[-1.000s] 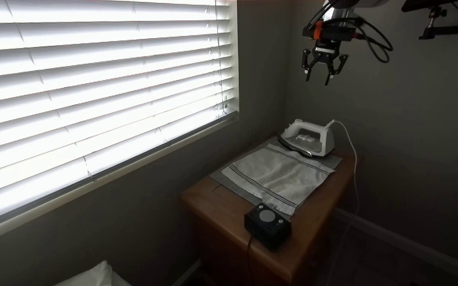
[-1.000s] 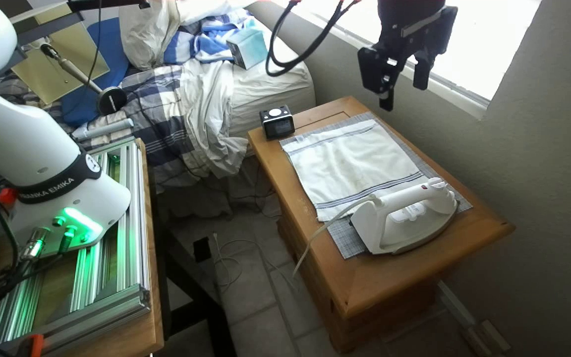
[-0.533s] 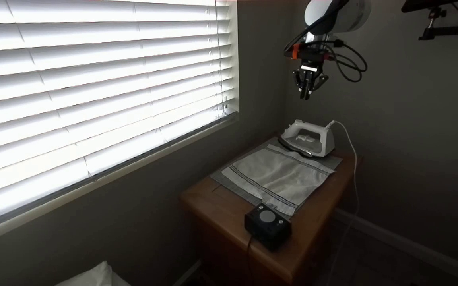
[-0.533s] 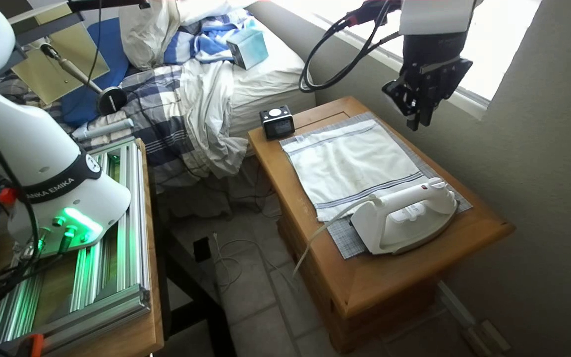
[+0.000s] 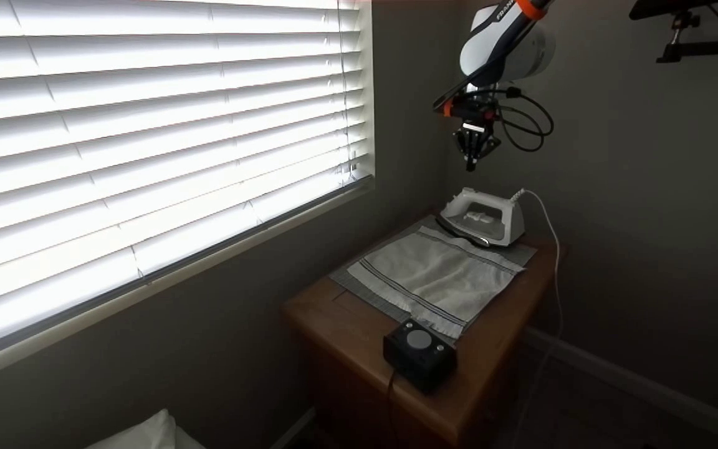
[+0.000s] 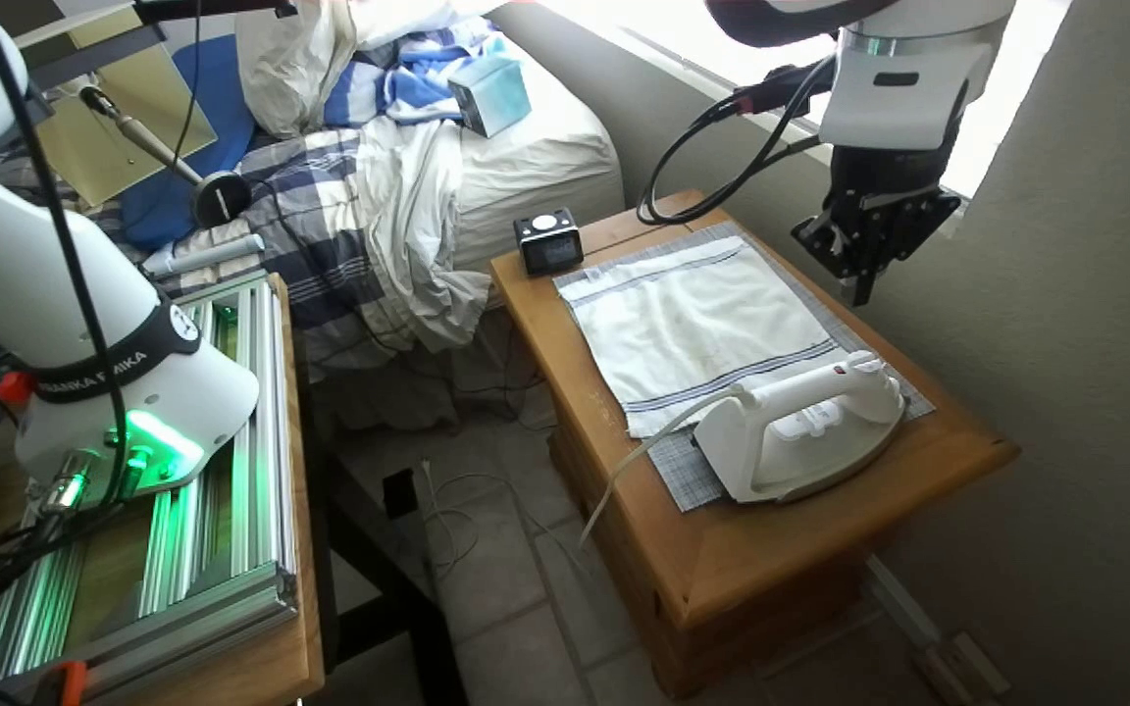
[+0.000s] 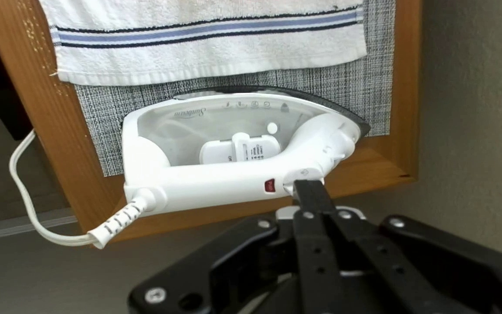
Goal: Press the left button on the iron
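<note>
The white iron [image 6: 800, 390] rests flat on its soleplate on the wooden chest, seen in both exterior views. From above, its handle [image 7: 207, 183] runs across the wrist view, with a red light [image 7: 269, 185] near the front end. Beside that light sits a white button [image 7: 304, 173] with a small steam mark; my fingertips partly cover this area, so any neighbouring button is hard to make out. My gripper [image 5: 471, 167] hangs above the front of the iron, pointing down, with a visible gap beneath it. Its fingers are pressed together with nothing between them.
A striped white towel [image 6: 702, 304] and grey mat [image 7: 377, 87] lie beside the iron. The iron's cord [image 7: 24, 187] trails off the chest [image 6: 702, 569]. A black dial device [image 5: 421, 355] stands at the far end. Wall and window blinds [image 5: 166, 125] are close by.
My gripper has come down closer to the iron, and its fingers have gone from wide open to shut. The iron, towel and dial device have stayed in place.
</note>
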